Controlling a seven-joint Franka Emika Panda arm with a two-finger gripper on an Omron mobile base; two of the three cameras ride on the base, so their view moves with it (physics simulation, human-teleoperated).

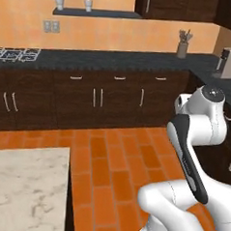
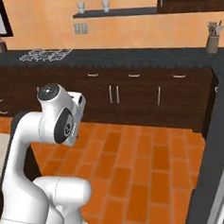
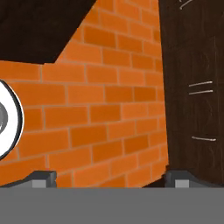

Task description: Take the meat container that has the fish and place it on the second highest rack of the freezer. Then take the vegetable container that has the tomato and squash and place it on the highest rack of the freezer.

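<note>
Still at step one, travel phase: no container, fish or freezer in sight, location can't be told. Fingers [image 3: 109,177] spread wide, empty, aimed at brick floor [image 3: 87,113]. Next: drive to find the containers. Counted: two cups [image 1: 59,2] on far shelf [image 1: 92,13], one utensil pot [image 1: 182,48], one marble desk [image 1: 21,189] near left.

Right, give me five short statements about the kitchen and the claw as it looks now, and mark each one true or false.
1. The claw is open and holds nothing. True.
2. Two cups stand on the wall shelf. True.
3. The floor is grey tile. False: it is orange brick.
4. A utensil holder stands on the dark counter. True.
5. The cabinets under the counter are white. False: they are dark wood.
</note>
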